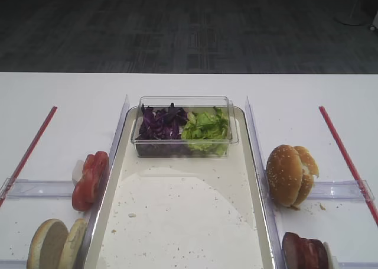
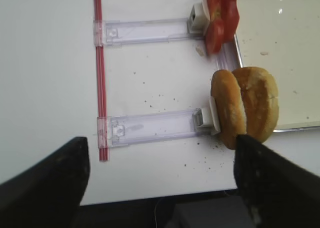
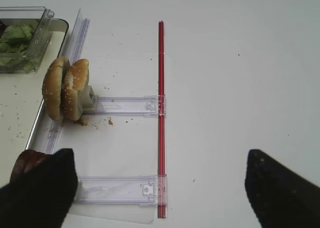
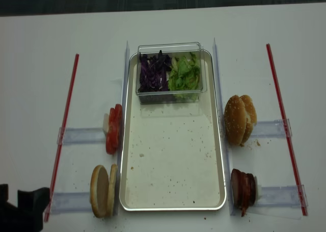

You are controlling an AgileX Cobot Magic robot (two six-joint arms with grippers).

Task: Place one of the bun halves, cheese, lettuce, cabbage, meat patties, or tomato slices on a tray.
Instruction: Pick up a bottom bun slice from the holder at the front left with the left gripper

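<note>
The silver tray (image 4: 173, 206) lies in the middle of the table, speckled with crumbs (image 1: 177, 221). Two plain bun halves (image 4: 103, 190) (image 2: 245, 110) stand on edge at its front left, with the tomato slices (image 4: 113, 128) (image 2: 220, 15) behind them. The meat patties (image 4: 243, 189) (image 3: 27, 163) stand at the front right. Purple cabbage (image 4: 153, 73) and green lettuce (image 4: 184, 75) fill a tub at the tray's far end. No cheese shows. My left gripper (image 2: 162, 188) hangs open over the table's front edge, its right finger (image 2: 270, 183) well above and left of the bun halves. My right gripper (image 3: 160, 188) is open over bare table.
A clear plastic tub (image 4: 170, 48) holds the greens on the tray. Sesame-seeded bun halves (image 4: 239, 119) stand right of the tray. Red strips (image 4: 63, 135) (image 4: 285, 130) and clear plastic holders (image 4: 81, 136) flank both sides. The left arm's dark gripper (image 4: 20, 209) shows at the front left corner.
</note>
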